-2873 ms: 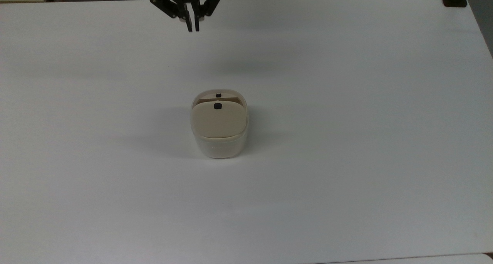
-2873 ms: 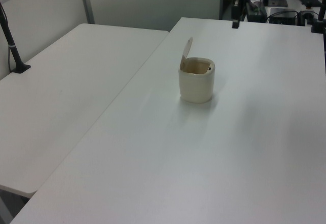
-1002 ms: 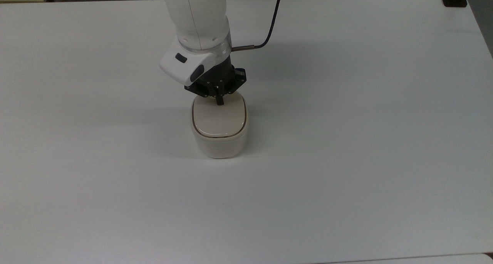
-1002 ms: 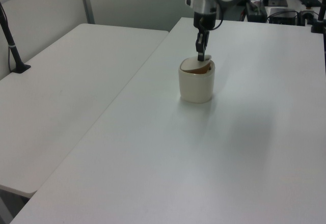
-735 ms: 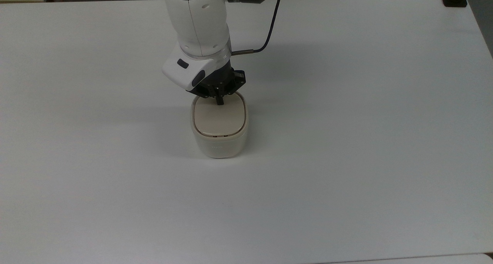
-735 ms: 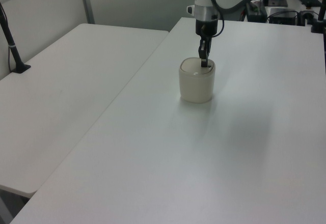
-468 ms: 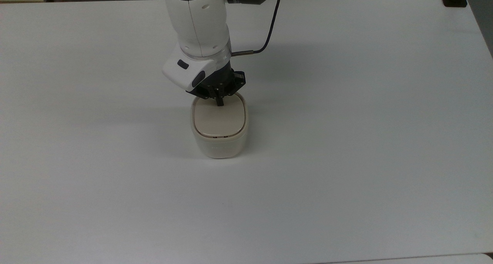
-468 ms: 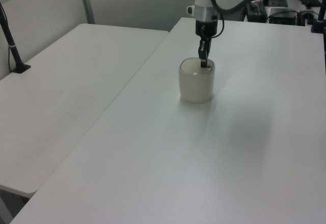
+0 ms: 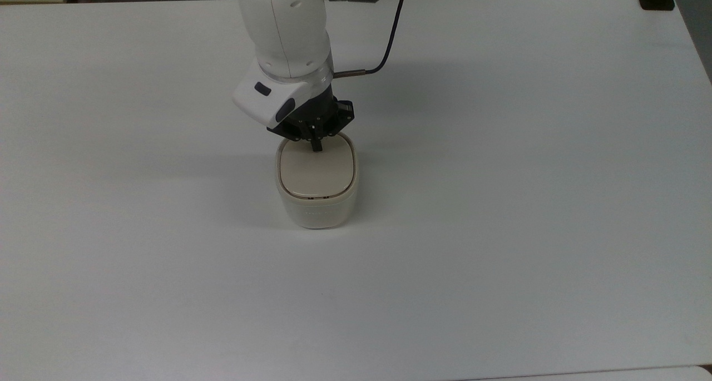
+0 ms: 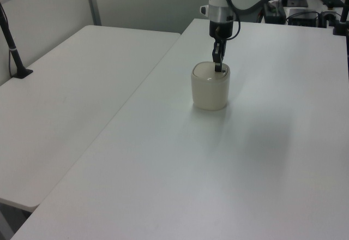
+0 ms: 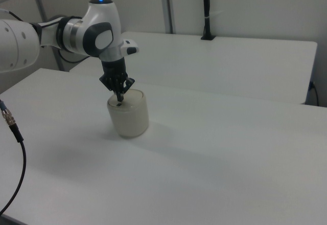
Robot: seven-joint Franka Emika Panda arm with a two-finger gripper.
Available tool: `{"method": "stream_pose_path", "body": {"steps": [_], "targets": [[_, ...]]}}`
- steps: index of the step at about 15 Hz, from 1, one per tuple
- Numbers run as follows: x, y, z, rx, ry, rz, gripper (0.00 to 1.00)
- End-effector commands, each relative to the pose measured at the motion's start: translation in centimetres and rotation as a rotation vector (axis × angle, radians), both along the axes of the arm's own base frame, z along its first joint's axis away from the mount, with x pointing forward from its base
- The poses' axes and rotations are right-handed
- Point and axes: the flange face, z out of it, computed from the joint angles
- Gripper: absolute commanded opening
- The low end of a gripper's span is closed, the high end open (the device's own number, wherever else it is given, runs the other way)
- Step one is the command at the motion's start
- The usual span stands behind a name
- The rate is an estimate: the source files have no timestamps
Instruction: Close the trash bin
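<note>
Cream-white plastic trash bin [image 9: 317, 194] with a rounded-square body stands upright near the middle of the broad white tabletop [image 9: 500, 203], with bare surface on every side of it. In the left view the bin [image 10: 210, 90] sits toward the far part of the tabletop [image 10: 229, 169]; in the right view it [image 11: 129, 115] sits toward the right view's left, on the nearer tabletop [image 11: 204, 163]. Its flat beige lid [image 9: 316, 171] lies level inside the bin's rim, with a thin dark seam running all the way round it, so the bin reads as closed.

The white robot arm [image 9: 286, 30] reaches down from the far edge in the top view, and its black two-finger hand [image 9: 317, 146] points straight down at the far edge of the lid. The two fingers are drawn together into a single narrow tip, with nothing held between them. That tip meets the lid at its far edge, on or just at the surface; whether it presses down cannot be told. In the left view the hand [image 10: 218, 67] comes down onto the bin's top on its far right side, and in the right view the hand [image 11: 120, 99] meets the top on its left side.

A black cable [image 9: 389, 36] loops from the arm's wrist over the tabletop. A second white table [image 10: 65, 103] stands to the left view's left.
</note>
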Motion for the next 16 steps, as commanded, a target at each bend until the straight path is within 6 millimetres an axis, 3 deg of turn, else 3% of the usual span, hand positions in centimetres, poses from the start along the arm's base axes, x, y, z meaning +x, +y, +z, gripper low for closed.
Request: {"method": "stream_pose_path", "body": {"steps": [1, 3, 4, 5, 8, 16], "targets": [[-4.1, -1.1, 5.6, 0.001, 0.018, 0.004, 0.13], [-7.2, -2.2, 8.1, -0.014, 0.064, 0.003, 0.49], [-8.8, -2.6, 9.0, -0.036, 0.088, 0.001, 0.78], [-10.1, -3.0, 9.8, -0.064, 0.104, -0.016, 1.00], [-12.2, -3.9, 12.0, -0.133, 0.123, -0.110, 1.00], [-11.9, -5.6, 12.5, -0.155, 0.101, -0.203, 1.00]]}}
